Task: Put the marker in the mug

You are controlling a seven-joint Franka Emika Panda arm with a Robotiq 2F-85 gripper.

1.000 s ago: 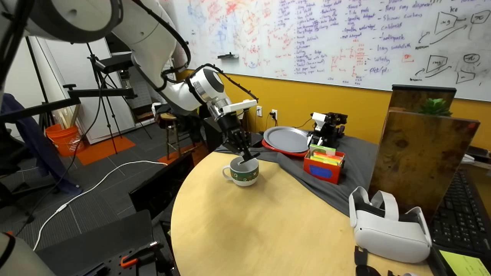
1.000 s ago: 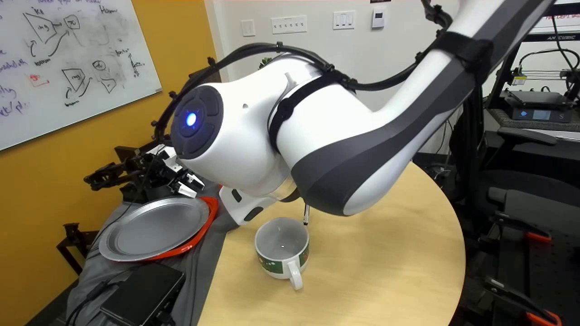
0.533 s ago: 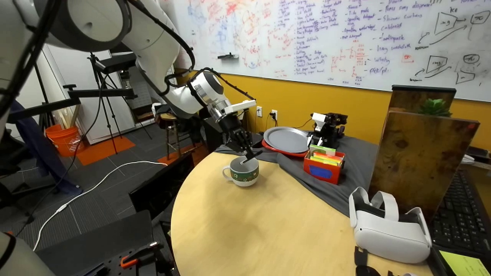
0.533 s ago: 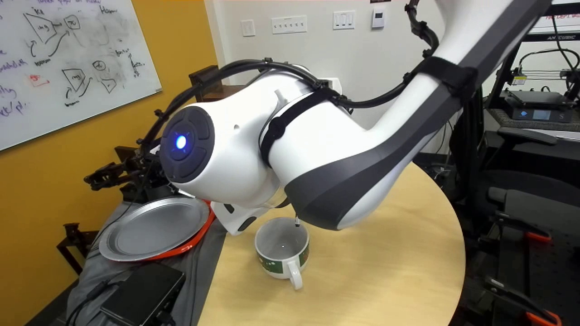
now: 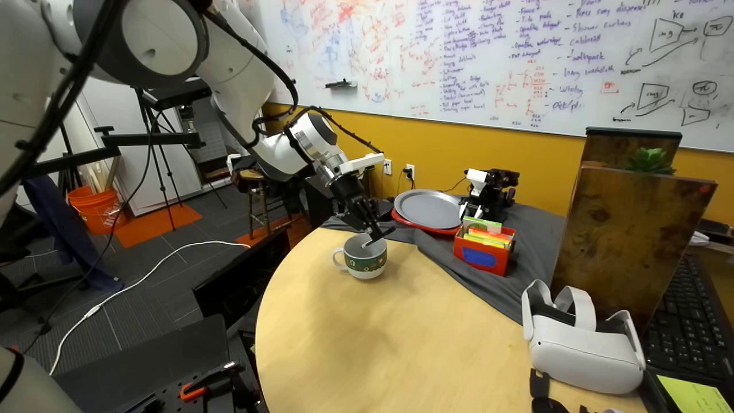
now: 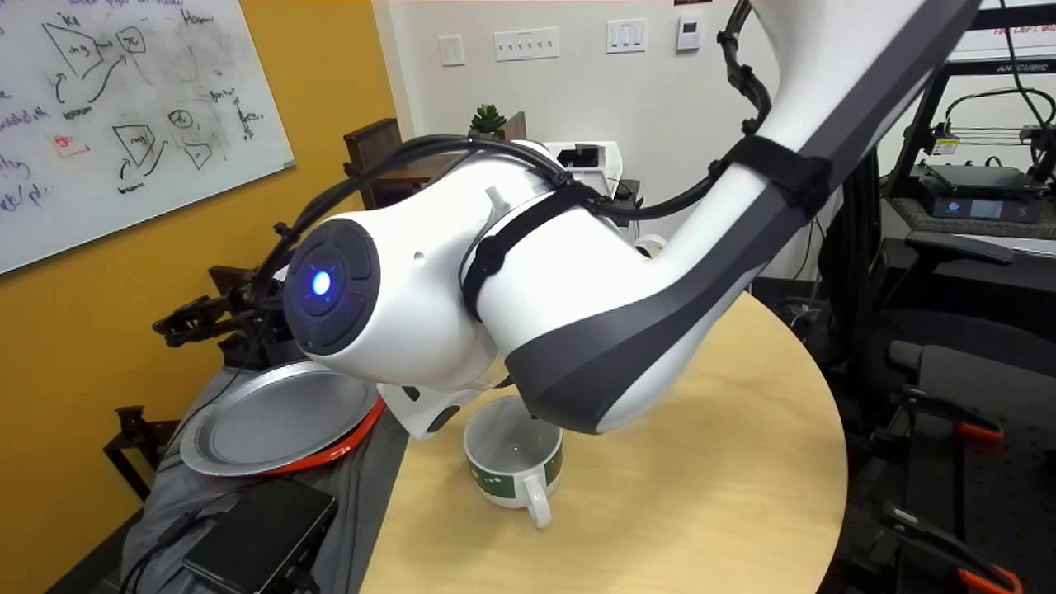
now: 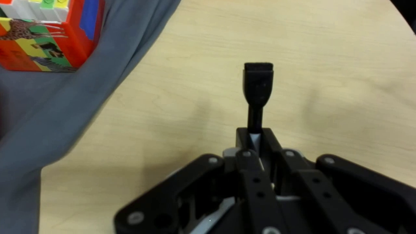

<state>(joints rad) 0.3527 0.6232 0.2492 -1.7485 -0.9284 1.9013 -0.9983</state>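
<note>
The white mug with a green band (image 5: 366,264) stands upright on the round table in both exterior views (image 6: 495,485), its handle at the side. My gripper (image 5: 376,234) is just above the mug's opening, tilted. In the wrist view my gripper (image 7: 255,132) is shut on the marker (image 7: 258,85), whose black end sticks out past the fingertips. In an exterior view the marker (image 5: 389,232) slants, and its pale lower end lies over or inside the mug's opening; I cannot tell how deep. In an exterior view the arm hides my gripper and most of the marker.
A red card box (image 5: 481,255) and a grey plate on a red one (image 5: 429,207) lie on dark cloth behind the mug. A small black-and-white robot arm (image 5: 492,192) stands there too. A white headset (image 5: 582,350) and wooden board (image 5: 631,241) stand on the table's other side.
My gripper and the marker have moved slightly right and down at the mug in an exterior view. The arm has moved left and lower in an exterior view. The mug has stayed still.
</note>
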